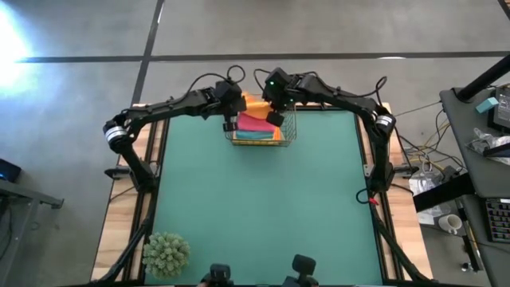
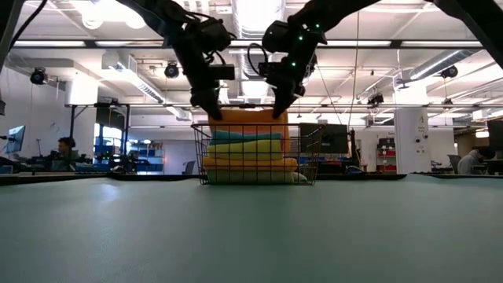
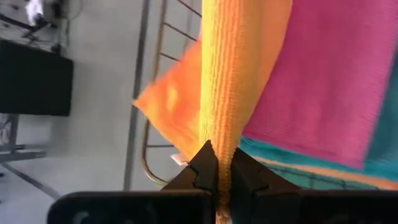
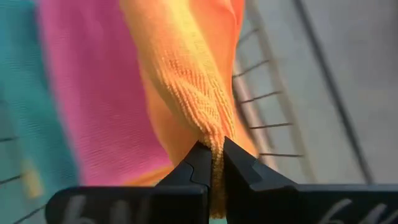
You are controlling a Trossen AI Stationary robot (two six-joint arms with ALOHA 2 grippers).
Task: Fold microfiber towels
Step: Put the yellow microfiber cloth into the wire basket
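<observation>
Where ceiling lights glow, green table (image 1: pixel 263 199) lies.

You've got a wire mesh basket (image 1: pixel 288 137) at the far middle of the green-topped table (image 1: pixel 263 207). A green spiky plant ball (image 1: pixel 166 253) sits at the near left corner. A seated person (image 2: pixel 66 149) shows far left in the room behind.

The right gripper (image 4: pixel 211 163) has its two dark fingers (image 4: pixel 194 165) pinched on a gathered edge of an orange microfiber towel (image 4: pixel 189 81), which stretches away from them. Beyond it lie a pink towel (image 4: pixel 93 106) and a teal towel (image 4: pixel 15 93). Thin rods of a wire basket (image 4: pixel 261 96) cross grey floor (image 4: pixel 348 74).
</observation>
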